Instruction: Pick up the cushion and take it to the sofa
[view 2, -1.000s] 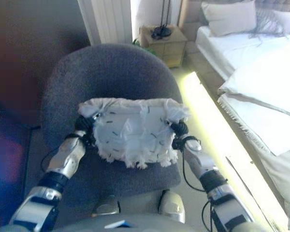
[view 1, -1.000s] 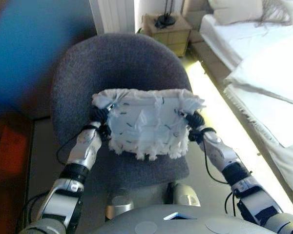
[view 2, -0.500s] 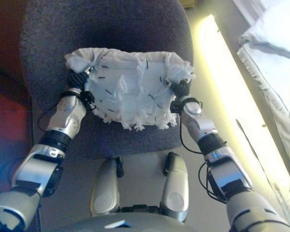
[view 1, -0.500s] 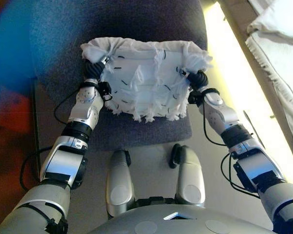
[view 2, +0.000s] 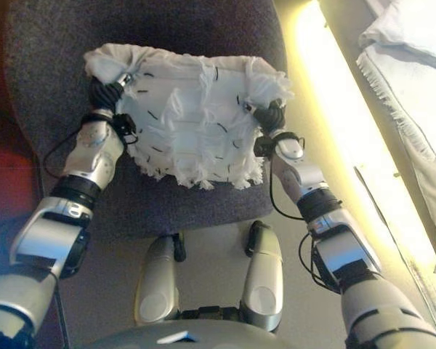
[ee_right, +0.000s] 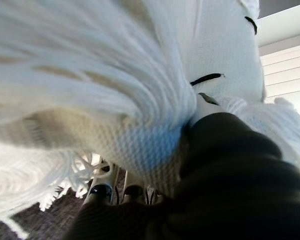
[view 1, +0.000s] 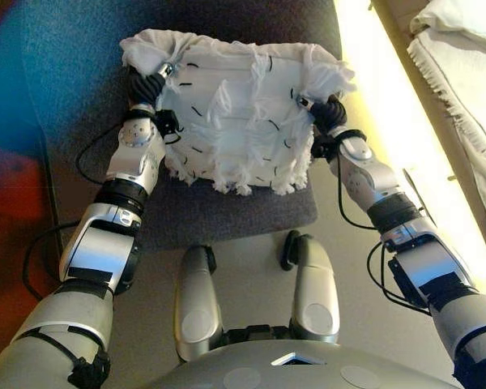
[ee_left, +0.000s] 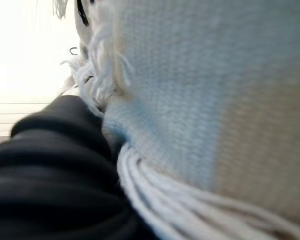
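Note:
The cushion [view 1: 235, 117] is white and knitted, with fringed edges and small black flecks. I hold it between both hands, over the seat of a dark grey chair [view 1: 227, 215]. My left hand [view 1: 147, 83] grips its left edge and my right hand [view 1: 328, 113] grips its right edge. On each side a silver thumb tip lies on top of the cloth, and the other fingers are hidden under it. In the left wrist view the cushion [ee_left: 210, 90] fills the right side of the picture. In the right wrist view fingers [ee_right: 110, 189] show beneath the cushion [ee_right: 90, 75].
A bed with white fringed bedding [view 1: 470, 73] stands at the right. A bright strip of floor [view 1: 389, 105] lies between it and the chair. A dark red and blue surface [view 1: 16, 162] is at the left.
The camera has tipped down, so the bedside table and pillows have left the view. The cushion looks slightly larger, higher in both eye views. The grip is unchanged.

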### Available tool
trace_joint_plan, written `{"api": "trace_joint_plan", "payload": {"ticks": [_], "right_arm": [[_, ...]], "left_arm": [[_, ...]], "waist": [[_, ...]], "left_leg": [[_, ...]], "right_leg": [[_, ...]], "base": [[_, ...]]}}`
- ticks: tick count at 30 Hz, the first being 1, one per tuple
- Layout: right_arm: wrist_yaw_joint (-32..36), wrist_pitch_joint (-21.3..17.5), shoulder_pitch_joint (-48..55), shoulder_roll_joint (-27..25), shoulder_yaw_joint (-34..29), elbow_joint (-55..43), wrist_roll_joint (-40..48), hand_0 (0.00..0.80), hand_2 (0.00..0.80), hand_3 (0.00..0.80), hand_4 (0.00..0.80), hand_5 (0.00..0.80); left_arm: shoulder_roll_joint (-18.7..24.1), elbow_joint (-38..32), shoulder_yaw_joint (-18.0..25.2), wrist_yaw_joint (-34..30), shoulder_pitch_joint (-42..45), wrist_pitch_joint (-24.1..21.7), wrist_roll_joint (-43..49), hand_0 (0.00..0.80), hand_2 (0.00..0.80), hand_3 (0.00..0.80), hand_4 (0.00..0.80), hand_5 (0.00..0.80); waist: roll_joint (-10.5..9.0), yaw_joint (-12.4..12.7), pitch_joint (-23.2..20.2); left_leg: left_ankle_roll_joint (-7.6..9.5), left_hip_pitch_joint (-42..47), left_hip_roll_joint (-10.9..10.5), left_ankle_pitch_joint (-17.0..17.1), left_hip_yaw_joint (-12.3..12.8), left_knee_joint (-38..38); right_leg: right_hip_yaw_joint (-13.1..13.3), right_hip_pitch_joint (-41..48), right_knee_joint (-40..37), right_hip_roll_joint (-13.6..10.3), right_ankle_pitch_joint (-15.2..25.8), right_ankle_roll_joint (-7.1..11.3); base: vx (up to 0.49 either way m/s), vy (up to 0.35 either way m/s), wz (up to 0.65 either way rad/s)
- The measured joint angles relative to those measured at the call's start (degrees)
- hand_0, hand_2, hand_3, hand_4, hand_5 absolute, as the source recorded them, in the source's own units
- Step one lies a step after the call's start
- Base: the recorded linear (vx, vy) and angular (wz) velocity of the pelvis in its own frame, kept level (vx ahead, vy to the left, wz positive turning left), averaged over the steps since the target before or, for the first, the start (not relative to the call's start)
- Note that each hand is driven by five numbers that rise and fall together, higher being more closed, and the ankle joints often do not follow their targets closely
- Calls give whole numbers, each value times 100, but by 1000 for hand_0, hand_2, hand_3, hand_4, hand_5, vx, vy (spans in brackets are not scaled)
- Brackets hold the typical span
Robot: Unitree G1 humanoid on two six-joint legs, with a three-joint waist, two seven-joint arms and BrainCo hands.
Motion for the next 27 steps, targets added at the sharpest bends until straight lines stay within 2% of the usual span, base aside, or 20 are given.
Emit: {"api": "trace_joint_plan", "payload": {"ticks": [3,10,13,21,24,27], "right_arm": [[-74,-11,-8,-7,-8,-146,-76,800,800,800,800,800],[-211,-16,-8,-29,-25,-381,-84,800,800,800,800,800],[-211,-16,-8,-28,-13,-491,-80,800,800,800,800,800],[-211,-14,-39,-28,82,-482,-54,800,800,800,800,800],[-211,-7,-46,-57,205,-482,25,800,800,800,800,800],[-211,-4,-47,-39,255,-484,25,800,800,800,800,800]], "left_arm": [[66,-5,5,-78,-213,-162,-1,800,800,800,800,800],[179,-68,-15,-460,-554,-504,17,800,800,800,800,800],[314,-67,-150,-471,-714,-589,3,800,800,800,800,800],[380,-58,-316,-496,-1001,-590,-13,800,800,800,800,800],[456,46,-536,-442,-1126,-561,-30,800,800,800,800,800],[451,149,-578,-376,-1142,-549,-217,800,800,800,800,800]], "waist": [[0,-2,143],[0,-23,144],[0,-122,144],[1,-140,145],[5,-155,146],[8,-158,147]], "left_leg": [[-20,114,-5,8,21,-46],[11,180,-7,0,113,-173],[-14,189,-11,21,144,-225],[-15,378,-38,25,306,-352],[-19,441,-38,28,310,-361],[-19,439,-37,24,319,-345]], "right_leg": [[0,99,-20,-4,-16,9],[24,101,-128,-1,-20,51],[25,101,-184,3,6,48],[117,124,-214,-10,15,51],[126,175,-216,-8,14,52],[152,156,-220,-6,3,77]], "base": [[72,-2,0],[35,3,-3],[0,0,0],[6,5,-5],[-32,7,-3],[-50,18,-5]]}}
